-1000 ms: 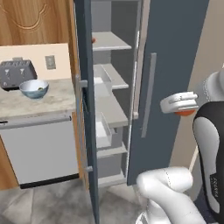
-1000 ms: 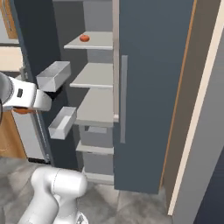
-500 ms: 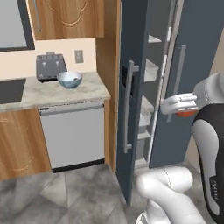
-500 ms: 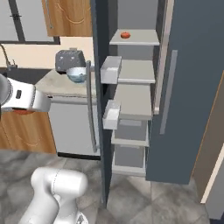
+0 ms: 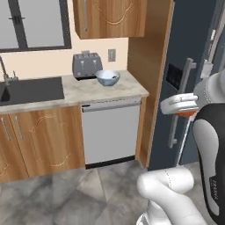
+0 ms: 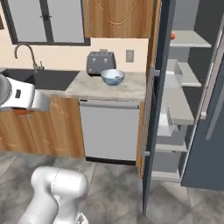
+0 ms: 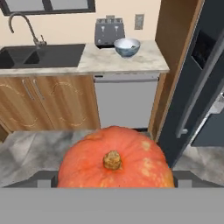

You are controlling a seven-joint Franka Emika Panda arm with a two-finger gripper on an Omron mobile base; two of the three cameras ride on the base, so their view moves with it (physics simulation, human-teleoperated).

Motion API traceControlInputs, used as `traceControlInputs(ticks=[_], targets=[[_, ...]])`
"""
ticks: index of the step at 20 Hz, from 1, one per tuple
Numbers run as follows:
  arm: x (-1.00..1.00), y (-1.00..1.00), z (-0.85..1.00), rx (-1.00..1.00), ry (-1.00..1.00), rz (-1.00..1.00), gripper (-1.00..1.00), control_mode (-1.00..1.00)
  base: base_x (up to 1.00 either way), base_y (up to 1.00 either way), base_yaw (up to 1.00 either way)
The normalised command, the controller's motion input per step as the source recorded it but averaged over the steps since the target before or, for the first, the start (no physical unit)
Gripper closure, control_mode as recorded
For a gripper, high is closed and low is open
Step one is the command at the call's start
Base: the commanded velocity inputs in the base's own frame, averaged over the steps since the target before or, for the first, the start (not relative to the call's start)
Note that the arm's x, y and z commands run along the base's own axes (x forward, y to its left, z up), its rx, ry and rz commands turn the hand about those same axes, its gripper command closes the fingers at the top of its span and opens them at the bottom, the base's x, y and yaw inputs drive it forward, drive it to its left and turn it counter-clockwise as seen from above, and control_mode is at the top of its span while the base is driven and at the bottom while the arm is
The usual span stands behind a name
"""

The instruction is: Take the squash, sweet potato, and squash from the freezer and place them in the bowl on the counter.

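A round orange squash [image 7: 116, 159] with a brown stem sits between my finger tips, and my gripper [image 7: 116, 180] is shut on it. From the base, the squash [image 5: 189, 114] peeks out under my hand beside the freezer door [image 5: 193, 48]. The pale blue-and-white bowl [image 5: 107, 78] [image 6: 113, 77] [image 7: 127, 47] stands on the marbled counter [image 5: 79, 92] [image 6: 94, 87] next to the toaster, well ahead of my gripper. The freezer [image 6: 186, 74] stands open, with a small orange-red item [image 6: 173, 36] on its top shelf.
A grey toaster [image 5: 86, 66] stands behind the bowl. A dark sink [image 5: 30, 90] with a faucet [image 6: 25, 52] lies left of it. A grey dishwasher front [image 5: 110, 132] sits under the counter. The open freezer door edge [image 6: 155, 113] juts out at the right.
The whole picture has shifted from the freezer shelves toward the counter, so the base has moved. The squash stays in my gripper.
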Motion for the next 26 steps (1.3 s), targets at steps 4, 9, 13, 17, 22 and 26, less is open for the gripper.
traceControlInputs(ticks=[4, 9, 13, 17, 22, 26], targets=[[0.00, 0.00, 0.00, 0.00, 0.00, 0.00, 1.00, 1.00, 0.64, 0.88, 0.00], [0.00, 0.00, 0.00, 0.00, 0.00, 0.00, 1.00, 1.00, 0.76, 0.61, 0.00], [0.00, 0.00, 0.00, 0.00, 0.00, 0.00, 1.00, 1.00, 0.70, 0.12, 0.00], [0.00, 0.00, 0.00, 0.00, 0.00, 0.00, 1.00, 1.00, 0.59, 0.01, 0.00], [0.00, 0.00, 0.00, 0.00, 0.00, 0.00, 1.00, 1.00, 0.30, -0.40, 0.00], [0.00, 0.00, 0.00, 0.00, 0.00, 0.00, 1.00, 1.00, 0.28, -0.54, 0.01]])
